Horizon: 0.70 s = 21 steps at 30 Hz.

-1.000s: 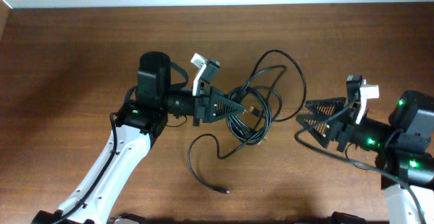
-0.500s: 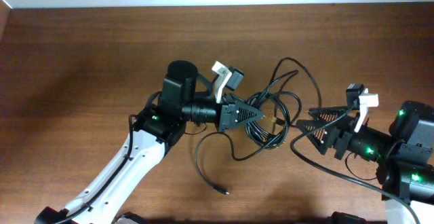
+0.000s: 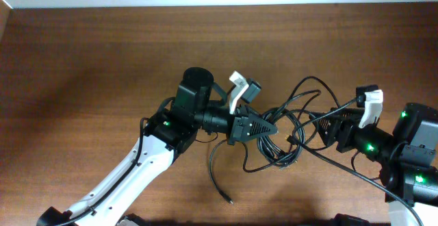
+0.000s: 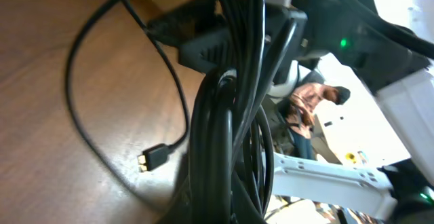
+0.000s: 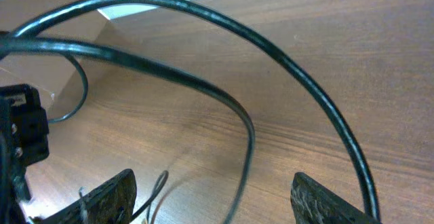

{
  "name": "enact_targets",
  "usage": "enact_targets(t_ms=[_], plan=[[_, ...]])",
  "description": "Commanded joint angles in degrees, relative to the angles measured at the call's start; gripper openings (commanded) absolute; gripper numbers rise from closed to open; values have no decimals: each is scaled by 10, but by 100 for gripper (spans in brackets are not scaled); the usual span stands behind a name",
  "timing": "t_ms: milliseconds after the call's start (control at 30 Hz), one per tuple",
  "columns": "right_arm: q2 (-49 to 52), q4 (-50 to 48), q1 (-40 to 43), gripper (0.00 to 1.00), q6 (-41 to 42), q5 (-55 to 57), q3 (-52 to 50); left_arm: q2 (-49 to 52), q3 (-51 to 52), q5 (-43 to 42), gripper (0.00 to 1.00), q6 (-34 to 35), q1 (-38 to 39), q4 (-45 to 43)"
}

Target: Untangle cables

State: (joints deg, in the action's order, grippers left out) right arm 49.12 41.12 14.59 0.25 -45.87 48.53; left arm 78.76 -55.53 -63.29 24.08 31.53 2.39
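Now: cables clamped in the left gripper, right gripper wide

Nearest the arm bases, down from the left gripper (image 3: 272, 127): one loose tail of the cables (image 3: 284, 144), ending in a small plug (image 3: 228, 201) hanging above the wooden surface (image 3: 82, 61). Pinched tight on the cables, with several black strands running thick past the left wrist camera. Right at that gripper's tip and just beyond it: the tangled coils. Past the coils, to the right of the left gripper: the right gripper (image 5: 215, 198), fingers (image 5: 112, 191) spread wide, two strands arching across the gap, neither one clamped. Farthest from the left gripper, up and to the right: one open loop toward the back edge of the surface.
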Motion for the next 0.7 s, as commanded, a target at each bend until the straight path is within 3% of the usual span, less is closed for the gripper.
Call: enact_targets(t_ms=[0,167,233,333,500,667], plan=[[-2,21,4,72,-10,9,3,-1,-11,76,0,1,-16,9],[-2,59,4,72,-54,-17,3,-1,-11,157,0,3,-49,75],[-2,67,4,72,-103,-95,3,0,-11,157,0,3,-51,78],[-2,59,4,72,-110,-136,3,0,-11,137,0,3,-41,78],[-1,44,4,72,-110,-129,3,0,-11,137,0,3,2,76],[25,45,4,72,-92,-20,3,0,-11,90,0,3,15,75]])
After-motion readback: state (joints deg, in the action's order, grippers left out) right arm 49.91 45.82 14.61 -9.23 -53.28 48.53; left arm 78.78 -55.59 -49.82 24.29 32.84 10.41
